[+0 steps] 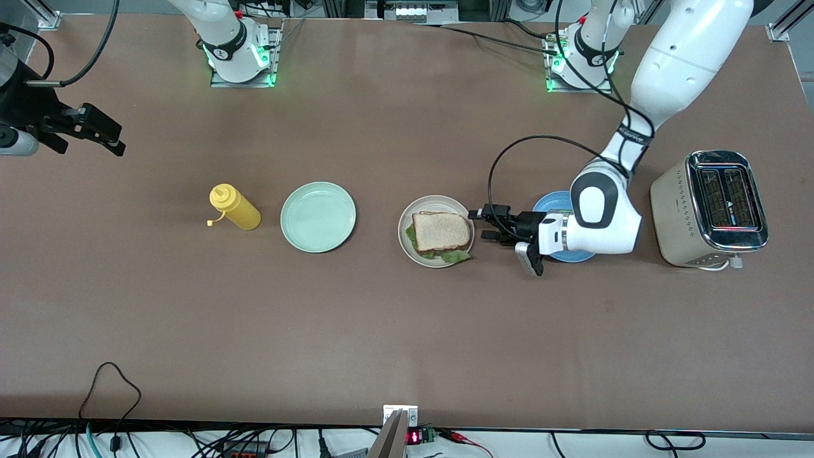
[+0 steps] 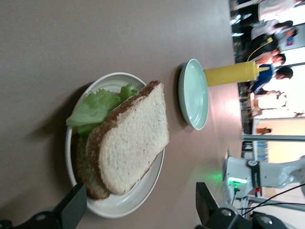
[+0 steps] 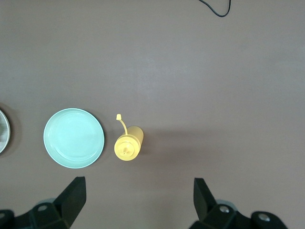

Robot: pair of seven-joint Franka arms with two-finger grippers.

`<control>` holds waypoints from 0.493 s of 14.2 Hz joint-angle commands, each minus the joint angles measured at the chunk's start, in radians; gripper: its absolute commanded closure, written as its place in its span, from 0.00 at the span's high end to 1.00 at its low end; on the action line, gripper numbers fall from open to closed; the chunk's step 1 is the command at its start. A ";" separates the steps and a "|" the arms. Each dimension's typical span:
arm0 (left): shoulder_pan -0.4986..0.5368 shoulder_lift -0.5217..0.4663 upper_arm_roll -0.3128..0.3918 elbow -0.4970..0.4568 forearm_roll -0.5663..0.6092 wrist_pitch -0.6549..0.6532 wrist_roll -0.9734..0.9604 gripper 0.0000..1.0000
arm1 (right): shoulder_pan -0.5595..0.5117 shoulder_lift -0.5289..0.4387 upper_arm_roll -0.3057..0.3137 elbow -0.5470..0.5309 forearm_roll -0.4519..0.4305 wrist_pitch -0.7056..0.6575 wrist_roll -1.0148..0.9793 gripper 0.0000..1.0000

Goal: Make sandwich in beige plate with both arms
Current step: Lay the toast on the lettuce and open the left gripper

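Sandwich (image 1: 441, 233) fills beige plate (image 1: 407, 219); left gripper (image 1: 478, 224) apart just beside its rim; right gripper (image 1: 102, 135) apart, waiting.

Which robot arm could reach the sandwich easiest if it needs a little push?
Probably the left. The left gripper sits open right beside the sandwich on the beige plate. The right gripper waits open at the table's edge.

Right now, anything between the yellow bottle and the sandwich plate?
Yes: the mint-green plate sits between the yellow bottle and the beige plate holding the sandwich, clearest in the front view.
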 commanded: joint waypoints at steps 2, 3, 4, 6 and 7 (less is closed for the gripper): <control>0.006 -0.113 0.007 -0.014 0.238 -0.036 -0.196 1.00 | 0.005 -0.008 -0.001 0.005 -0.010 0.000 0.002 1.00; 0.007 -0.136 0.011 -0.008 0.319 -0.056 -0.253 1.00 | 0.005 -0.008 -0.001 0.005 -0.012 0.000 0.002 1.00; 0.015 -0.157 0.012 0.007 0.413 -0.087 -0.302 1.00 | 0.005 -0.008 -0.001 0.005 -0.012 0.000 0.002 1.00; 0.038 -0.190 0.014 0.040 0.605 -0.140 -0.397 1.00 | 0.005 -0.008 -0.001 0.005 -0.012 0.000 0.002 1.00; 0.053 -0.200 0.012 0.066 0.691 -0.171 -0.443 1.00 | 0.007 -0.008 -0.001 0.005 -0.012 -0.002 0.002 1.00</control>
